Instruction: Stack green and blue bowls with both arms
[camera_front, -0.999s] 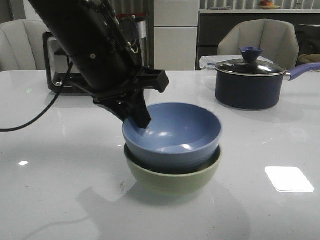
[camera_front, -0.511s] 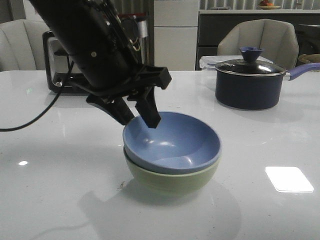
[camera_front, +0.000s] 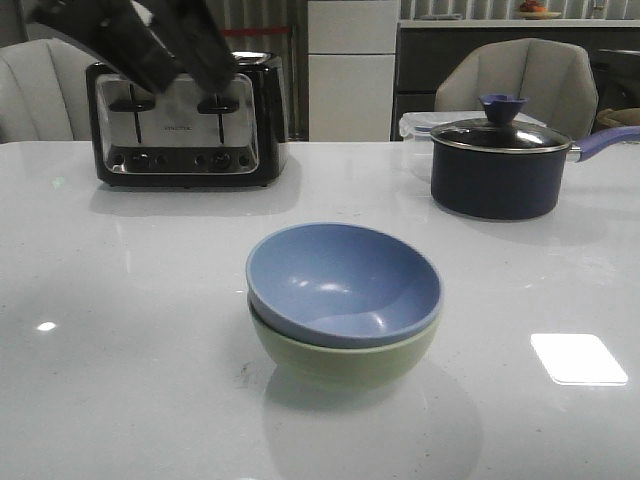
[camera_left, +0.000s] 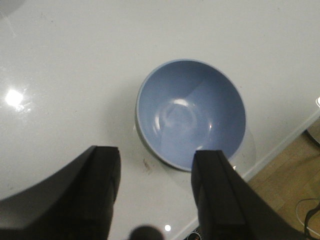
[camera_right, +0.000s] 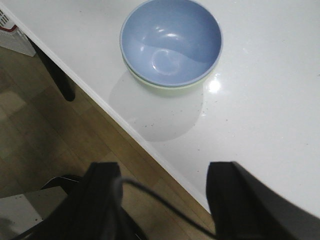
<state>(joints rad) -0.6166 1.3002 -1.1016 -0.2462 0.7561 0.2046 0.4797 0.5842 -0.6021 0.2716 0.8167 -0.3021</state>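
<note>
- The blue bowl (camera_front: 343, 283) sits nested inside the green bowl (camera_front: 345, 358), slightly tilted so its rim rides higher on the side toward the toaster (camera_front: 188, 122).
- The 2 stacked bowls stand on the white surface (camera_front: 120, 330), near the middle of the front view and close to its near edge.
- Only a thin band of the green bowl shows under the blue bowl's rim in the right wrist view (camera_right: 165, 89); in the left wrist view it is barely a sliver beside the blue bowl (camera_left: 191, 114).
- The left pincer (camera_left: 156, 197) hangs above the surface, well clear of the bowls, its 2 dark fingers (camera_left: 102, 192) spread wide with nothing between them.
- In the front view the left arm (camera_front: 150, 38) shows only as a blurred dark shape at the top left, in front of the toaster.
- The right pincer (camera_right: 164, 200) is also spread wide and empty, hanging off the edge of the surface, partly over the wooden floor (camera_right: 45, 130).
- A thin dark cable (camera_right: 165, 205) crosses the gap between the right pincer's fingers.
- A dark saucepan (camera_front: 500, 165) with a glass lid and a blue-purple knob (camera_front: 503, 104) stands on the far right of the surface, well apart from the bowls, its handle (camera_front: 608, 141) pointing right.
- 2 pale chairs (camera_front: 520, 80) stand behind the surface.
</note>
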